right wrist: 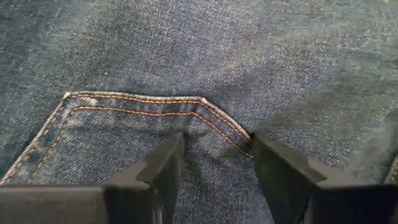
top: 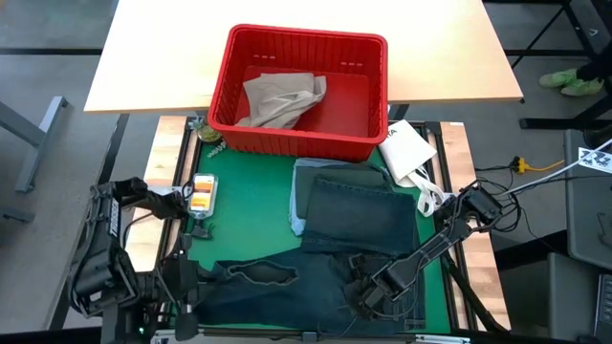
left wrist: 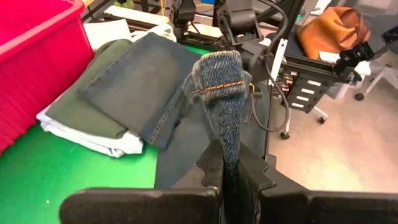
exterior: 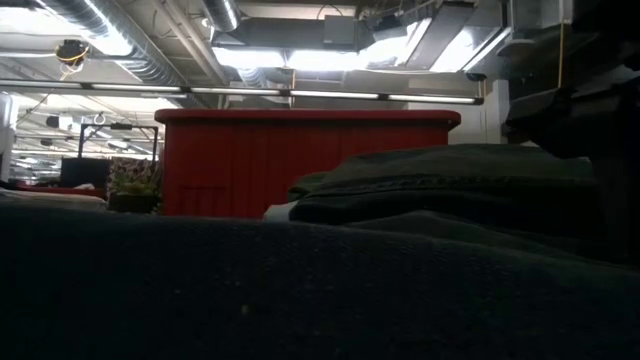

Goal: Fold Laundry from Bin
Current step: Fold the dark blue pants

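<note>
Dark blue denim jeans (top: 287,291) lie spread along the near edge of the green mat (top: 249,210). My left gripper (left wrist: 227,168) is raised at the near left (top: 199,274), shut on one end of them. My right gripper (top: 366,294) stands open on the jeans farther right, its fingers either side of a back pocket's pointed seam (right wrist: 205,102). A folded stack (top: 359,205) of light blue, dark green and dark denim garments lies mid-mat. The red bin (top: 306,33) at the far side holds a tan garment (top: 282,96). My left gripper pinches a narrow bunched strip of the jeans (left wrist: 229,140) between its two fingers, coming from the table's left and slanting slightly down. A hemmed end with orange stitching (left wrist: 219,87) sticks out beyond the fingertips. That end is lifted off the mat; the rest trails down to the table. My right gripper comes from above, slanting down, and its two fingertips (right wrist: 166,158) rest on the flat denim just below the pocket's point. The cloth between them is not gathered. The jeans lie on the table there.
A white flat packet (top: 406,148) with a cord lies right of the bin, beside the stack. A small orange and white object (top: 203,191) shows at the mat's left edge. Bare green mat lies between the bin and the jeans on the left.
</note>
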Robot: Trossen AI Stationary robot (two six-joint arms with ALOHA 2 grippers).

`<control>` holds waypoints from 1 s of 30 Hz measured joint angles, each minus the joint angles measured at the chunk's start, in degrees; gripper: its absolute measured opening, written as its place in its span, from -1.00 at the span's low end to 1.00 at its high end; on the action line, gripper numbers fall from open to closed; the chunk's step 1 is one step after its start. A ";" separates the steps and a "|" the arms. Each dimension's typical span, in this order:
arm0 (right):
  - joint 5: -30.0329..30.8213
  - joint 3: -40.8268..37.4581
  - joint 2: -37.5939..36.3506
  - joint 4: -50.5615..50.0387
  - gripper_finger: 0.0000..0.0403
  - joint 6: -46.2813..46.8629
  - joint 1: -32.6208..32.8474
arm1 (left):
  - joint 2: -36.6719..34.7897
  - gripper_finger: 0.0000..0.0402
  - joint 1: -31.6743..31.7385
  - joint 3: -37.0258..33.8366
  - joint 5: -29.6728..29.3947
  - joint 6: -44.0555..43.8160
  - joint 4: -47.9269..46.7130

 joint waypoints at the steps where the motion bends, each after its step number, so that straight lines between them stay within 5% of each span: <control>1: 0.55 0.42 -0.17 -0.39 -0.03 0.32 0.04 | 0.19 -0.96 0.27 0.00 -0.01 -0.32 0.00; 13: 5.39 11.72 -2.51 -3.16 -0.03 -10.90 -0.36 | 0.57 -0.96 3.99 -4.30 -0.35 -7.80 1.00; 23: 33.77 26.86 -2.68 -2.40 -0.03 -30.92 -1.68 | 0.61 -0.96 5.72 -7.98 3.50 -7.74 1.06; 30: 35.00 31.06 -2.79 -0.16 -0.03 -36.55 -6.03 | 0.61 -0.96 5.81 -10.19 3.91 -7.74 2.04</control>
